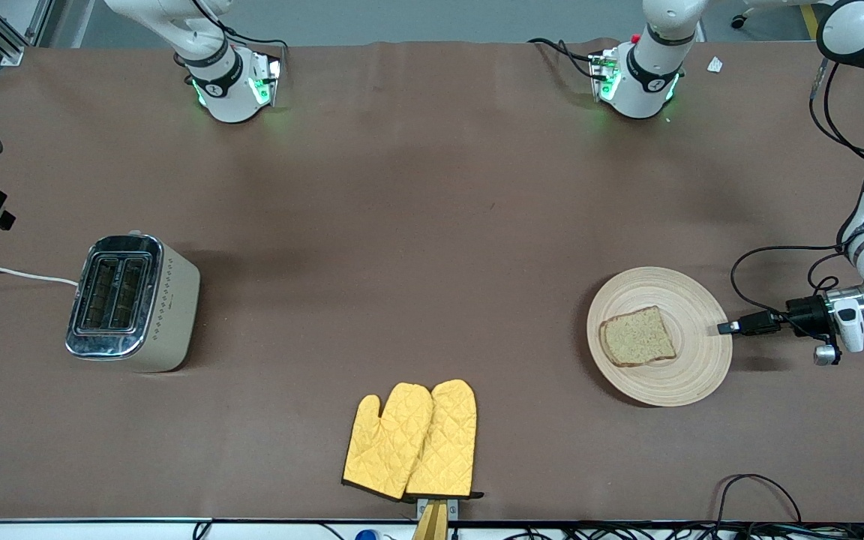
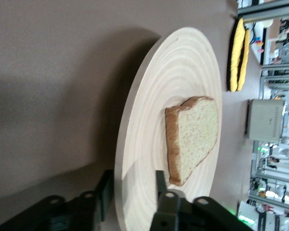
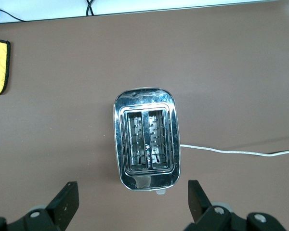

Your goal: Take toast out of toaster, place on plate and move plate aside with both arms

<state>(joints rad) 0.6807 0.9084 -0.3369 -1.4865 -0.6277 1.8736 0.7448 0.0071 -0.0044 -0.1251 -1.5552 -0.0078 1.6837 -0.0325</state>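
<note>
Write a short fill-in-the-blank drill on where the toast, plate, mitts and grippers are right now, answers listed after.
1. The toast lies on the round wooden ____.
2. The left gripper is at the rim of the plate, one finger above it and one ____ it.
3. The right gripper hangs open over the ____.
4. The yellow oven mitts lie ____ to the front camera than the toaster.

Missing words: plate; below; toaster; nearer
</note>
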